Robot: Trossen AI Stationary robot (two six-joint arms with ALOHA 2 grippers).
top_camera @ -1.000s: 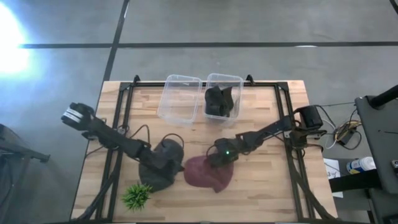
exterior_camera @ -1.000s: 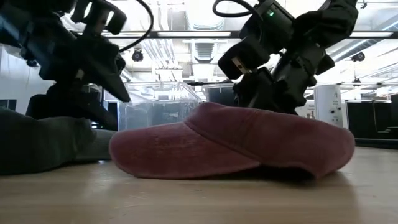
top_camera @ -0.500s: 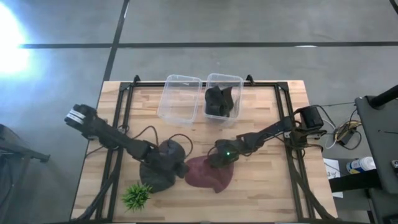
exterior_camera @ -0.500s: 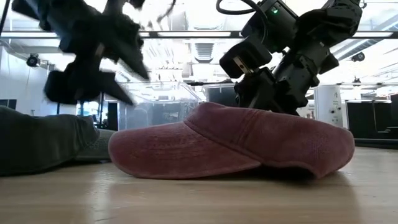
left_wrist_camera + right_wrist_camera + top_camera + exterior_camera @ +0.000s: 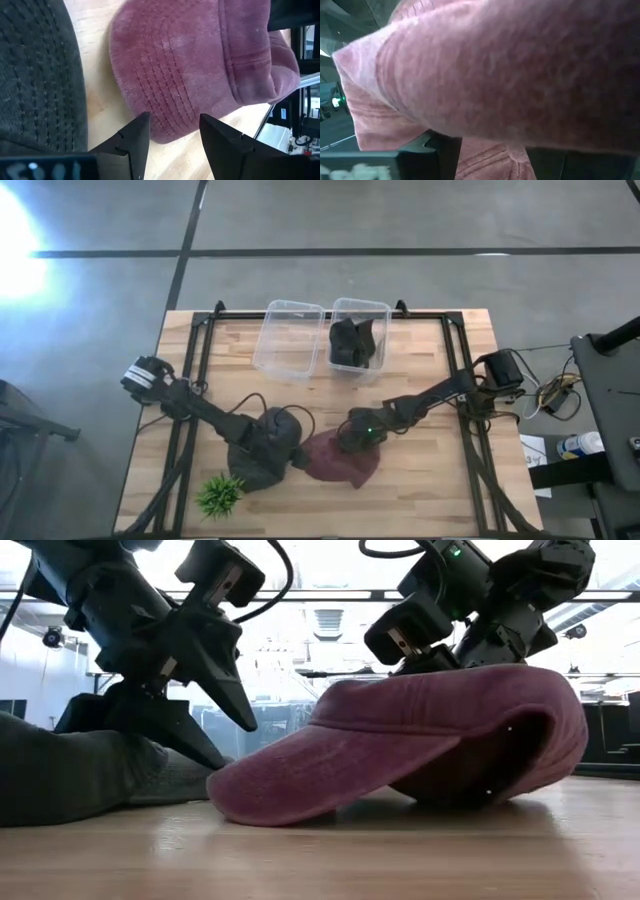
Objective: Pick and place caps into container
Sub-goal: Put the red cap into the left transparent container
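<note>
The maroon cap (image 5: 340,462) (image 5: 420,730) lies near the table's middle, its crown raised and its brim tip on the wood. My right gripper (image 5: 358,438) (image 5: 440,650) is part open at its crown. My left gripper (image 5: 290,448) (image 5: 172,135) is open, fingers pointing down on either side of the maroon brim's (image 5: 160,95) edge, next to a dark grey cap (image 5: 255,465) (image 5: 35,75) that lies flat on the table. A second dark cap (image 5: 352,342) sits inside the right clear container (image 5: 375,315). My right gripper is at the top of the maroon cap's crown (image 5: 470,675), coming from above and slanting in from the table's right. Cloth covers the fingers in the right wrist view (image 5: 495,65), so their tips are hidden. The crown is lifted and tilted, while the brim's front edge (image 5: 260,810) rests on the table.
An empty clear container (image 5: 290,340) stands left of the filled one at the table's far edge. A small green spiky plant (image 5: 220,495) sits near the near-left corner. Bare wood lies on the right side and along the near edge.
My right gripper has shifted slightly, tipping the maroon cap's crown up off the table while the brim tip stayed down. My left gripper has moved from over the dark cap toward the table's right and come down at the maroon brim.
</note>
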